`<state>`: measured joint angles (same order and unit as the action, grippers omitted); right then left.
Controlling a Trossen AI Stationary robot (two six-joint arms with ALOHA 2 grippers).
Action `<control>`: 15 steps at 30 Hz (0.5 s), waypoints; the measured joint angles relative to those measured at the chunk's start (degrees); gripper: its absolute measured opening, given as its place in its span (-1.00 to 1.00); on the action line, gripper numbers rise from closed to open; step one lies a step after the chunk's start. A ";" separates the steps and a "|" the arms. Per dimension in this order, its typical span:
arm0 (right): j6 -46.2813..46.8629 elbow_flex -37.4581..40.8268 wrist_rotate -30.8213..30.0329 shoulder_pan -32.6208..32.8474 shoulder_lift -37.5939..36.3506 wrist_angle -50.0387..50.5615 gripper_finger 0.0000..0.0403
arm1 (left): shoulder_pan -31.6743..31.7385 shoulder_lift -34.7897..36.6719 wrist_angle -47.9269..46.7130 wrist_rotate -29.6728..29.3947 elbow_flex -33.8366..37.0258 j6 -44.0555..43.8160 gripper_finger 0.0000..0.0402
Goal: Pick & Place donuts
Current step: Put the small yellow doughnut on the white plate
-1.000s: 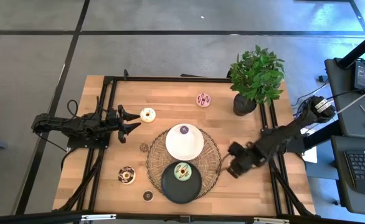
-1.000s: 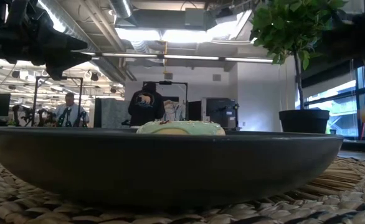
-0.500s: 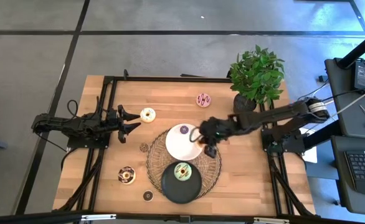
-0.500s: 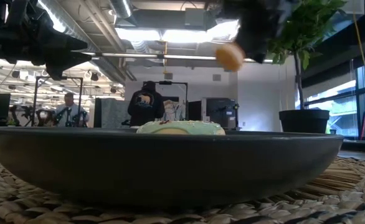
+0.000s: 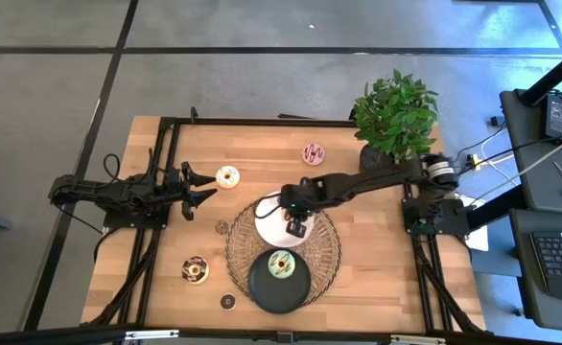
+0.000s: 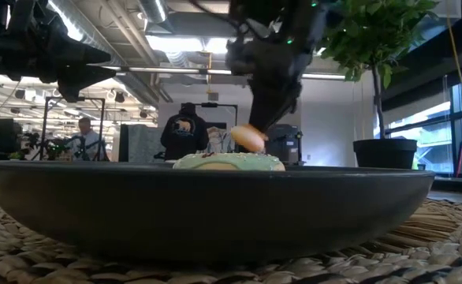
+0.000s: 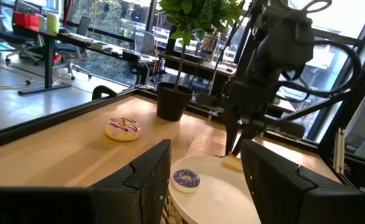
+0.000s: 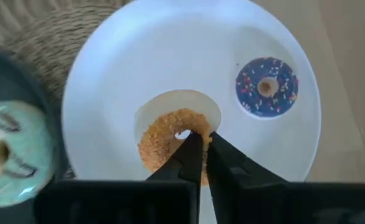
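Observation:
My right gripper [image 5: 296, 226] [image 8: 202, 144] hangs over the white plate [image 5: 273, 230], shut on a mini orange donut [image 8: 170, 142] [image 6: 248, 138]. A mini purple donut [image 8: 267, 87] [image 7: 186, 179] lies flat on the same plate. A green donut [image 5: 281, 264] rests in the black plate [image 5: 279, 287]. On the wood lie a cream donut [image 5: 227, 176], a pink-striped donut [image 5: 314, 153] and a chocolate donut [image 5: 196, 270]. My left gripper [image 5: 202, 185] [image 7: 207, 186] waits open and level at the table's left, just short of the cream donut. My right gripper pinches the orange donut's ring [image 8: 194, 132] right beside its hole, between its two nearly closed fingers. The fingers [image 8: 192, 158] slant down from the table's right side. The donut hangs tilted under them, just over the white plate; I cannot tell if it touches.
Both plates sit on a round woven mat [image 5: 325, 251]. A potted plant [image 5: 394, 120] stands at the far right corner. Two small dark donuts [image 5: 222, 227] [image 5: 227, 301] lie left of the mat. Bare wood lies along the table's near right.
My right gripper has swept from the table's right side toward the left, across the mat to the white plate, rolling about its own axis as it went. It has stayed shut, and the orange donut has travelled with it.

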<state>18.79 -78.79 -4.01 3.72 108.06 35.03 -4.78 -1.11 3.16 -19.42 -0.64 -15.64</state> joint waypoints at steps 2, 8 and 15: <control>0.01 -1.37 0.02 -0.50 1.65 0.56 -0.90 | 0.00 -0.01 0.00 0.00 0.00 -0.07 -0.07; 0.07 -3.07 0.00 -0.87 4.87 0.41 -0.90 | 0.00 -0.01 0.00 -0.13 0.00 -0.11 -0.06; 0.02 -3.01 -1.50 -0.88 6.83 0.41 -0.90 | 0.00 -0.01 0.00 -0.15 0.00 -0.12 -0.06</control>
<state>18.80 -81.80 -5.51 2.84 114.90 35.44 -4.78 -1.13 3.16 -19.57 -0.64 -15.76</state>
